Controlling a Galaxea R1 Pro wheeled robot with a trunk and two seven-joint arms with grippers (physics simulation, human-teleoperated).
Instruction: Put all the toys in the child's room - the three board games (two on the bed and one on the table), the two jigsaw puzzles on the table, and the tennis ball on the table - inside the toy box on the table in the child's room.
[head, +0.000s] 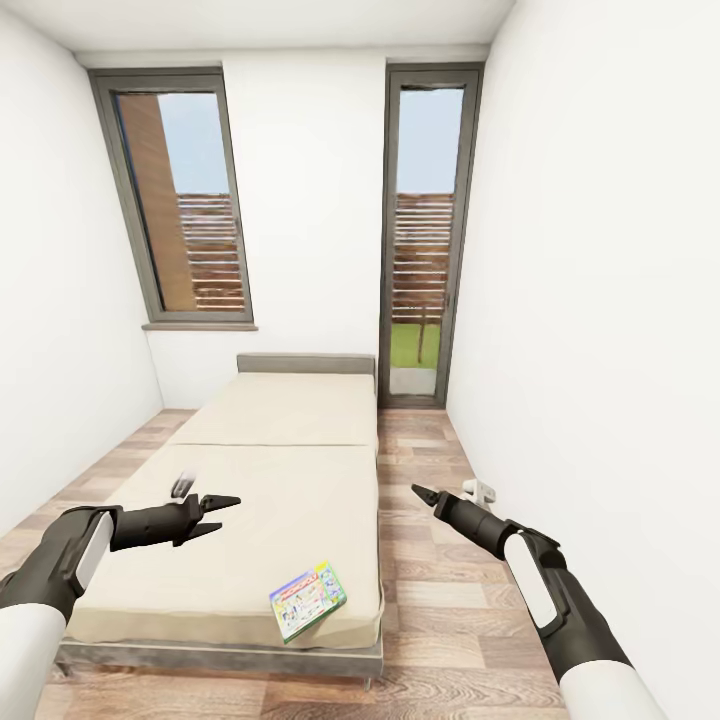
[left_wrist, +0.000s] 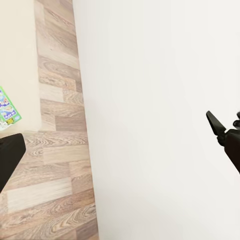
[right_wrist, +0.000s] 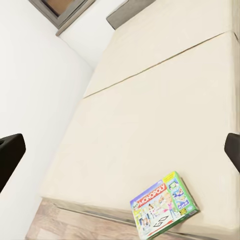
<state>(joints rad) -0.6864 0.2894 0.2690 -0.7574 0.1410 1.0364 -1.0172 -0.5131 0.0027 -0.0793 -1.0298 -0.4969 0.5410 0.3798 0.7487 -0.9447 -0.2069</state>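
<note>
Lying flat near the bed's (head: 250, 470) foot corner, the board game (head: 307, 599) sits below and between both grippers, nearer the left gripper. It looks light, stiff and slick (cardboard, probably); pinching an overhanging edge seems best. The left gripper (head: 212, 513) is spread, holding nothing; the right gripper's jaws, widely parted in its wrist view, hold nothing.

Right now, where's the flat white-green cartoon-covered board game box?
In the head view the white-green board game box lies flat on the cream bed, at its near right corner, between the two grippers and nearer the camera.

Board game (head: 307, 600) on bed's (head: 270, 470) near right corner
</note>
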